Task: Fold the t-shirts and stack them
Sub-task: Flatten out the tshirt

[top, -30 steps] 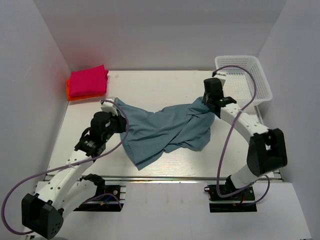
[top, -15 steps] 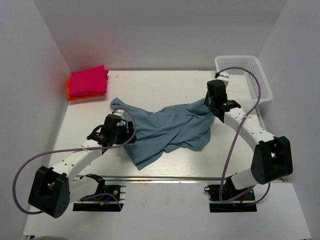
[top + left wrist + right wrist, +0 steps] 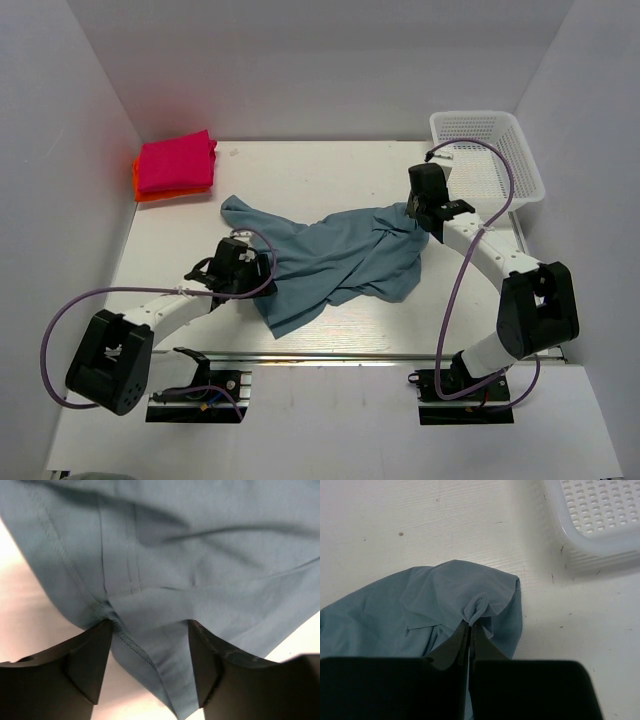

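Observation:
The teal-blue t-shirt (image 3: 335, 262) lies crumpled across the middle of the table. My left gripper (image 3: 262, 268) is open at its left edge, the fingers straddling a stitched hem (image 3: 131, 642) without pinching it. A small fold of the same shirt (image 3: 476, 606) is pinched in my shut right gripper (image 3: 470, 624) at the shirt's right end (image 3: 412, 215). At the back left, the magenta-pink t-shirt (image 3: 177, 160) sits folded on top of the orange-red t-shirt (image 3: 147, 190).
A white plastic mesh basket (image 3: 490, 152) stands at the back right, close to the right arm; its corner (image 3: 592, 515) shows in the right wrist view. White walls enclose the table on three sides.
My left gripper let go of the shirt's left corner, opened, and moved down and toward me to the shirt's lower left edge. The released corner now lies flat. The right gripper kept its grip.

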Action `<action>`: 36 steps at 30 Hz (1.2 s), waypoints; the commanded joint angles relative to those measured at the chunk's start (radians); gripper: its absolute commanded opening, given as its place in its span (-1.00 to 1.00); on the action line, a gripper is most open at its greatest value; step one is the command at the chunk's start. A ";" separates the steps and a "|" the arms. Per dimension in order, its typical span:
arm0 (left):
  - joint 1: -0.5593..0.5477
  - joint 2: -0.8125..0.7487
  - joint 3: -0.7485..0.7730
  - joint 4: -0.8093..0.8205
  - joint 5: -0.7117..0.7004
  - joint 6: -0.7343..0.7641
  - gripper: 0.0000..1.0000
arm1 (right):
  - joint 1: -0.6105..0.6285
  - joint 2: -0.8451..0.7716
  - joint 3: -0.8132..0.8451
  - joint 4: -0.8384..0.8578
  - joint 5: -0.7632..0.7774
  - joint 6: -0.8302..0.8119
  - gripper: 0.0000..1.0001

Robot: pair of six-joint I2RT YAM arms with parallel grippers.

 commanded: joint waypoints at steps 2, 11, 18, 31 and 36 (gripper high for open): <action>-0.005 0.041 0.026 0.067 0.025 0.002 0.30 | -0.003 0.002 0.016 0.003 0.020 0.009 -1.00; -0.005 0.000 0.057 -0.005 -0.012 0.002 0.26 | -0.002 0.017 0.025 -0.002 0.018 0.006 -1.00; -0.005 -0.032 0.082 -0.065 0.002 0.002 0.30 | -0.002 0.032 0.029 -0.003 0.015 0.003 -1.00; -0.005 0.051 0.094 -0.066 -0.031 0.002 0.32 | -0.003 0.048 0.039 -0.012 0.018 0.003 -1.00; -0.005 0.042 0.094 -0.077 -0.074 0.002 0.32 | -0.003 0.049 0.041 -0.015 0.014 0.006 -1.00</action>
